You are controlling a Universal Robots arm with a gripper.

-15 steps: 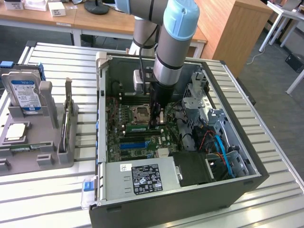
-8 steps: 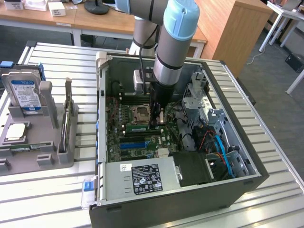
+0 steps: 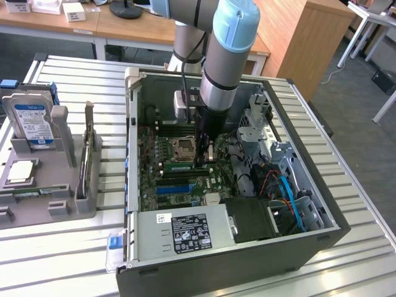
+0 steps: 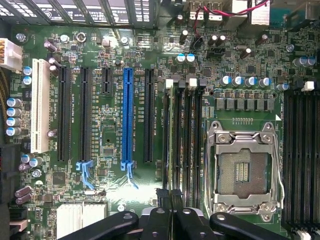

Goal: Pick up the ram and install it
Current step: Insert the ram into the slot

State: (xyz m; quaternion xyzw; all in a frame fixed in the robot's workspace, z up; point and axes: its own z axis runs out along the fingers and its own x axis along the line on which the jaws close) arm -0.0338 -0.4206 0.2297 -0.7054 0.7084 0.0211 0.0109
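Observation:
The ram [image 3: 178, 166] is a thin green stick standing on edge in a black memory slot beside the CPU socket [image 3: 184, 147], inside the open computer case [image 3: 204, 247]. In the wrist view the ram [image 4: 172, 140] shows edge-on, running along the memory slot nearest the blue expansion slot [image 4: 127, 120]. My gripper [image 3: 205, 159] reaches straight down onto the end of the stick at the exterior view's right. Its black fingers [image 4: 161, 197] sit close on either side of the ram's thin edge, shut on it. The stick's lower edge is hidden in the slot.
Metal drive cages [image 3: 260, 133] and red and blue cables [image 3: 284, 189] crowd the case at the exterior view's right. The power supply [image 3: 185, 232] lies at the front. A grey parts holder [image 3: 68, 179] with a hard drive [image 3: 31, 120] stands at the exterior view's left.

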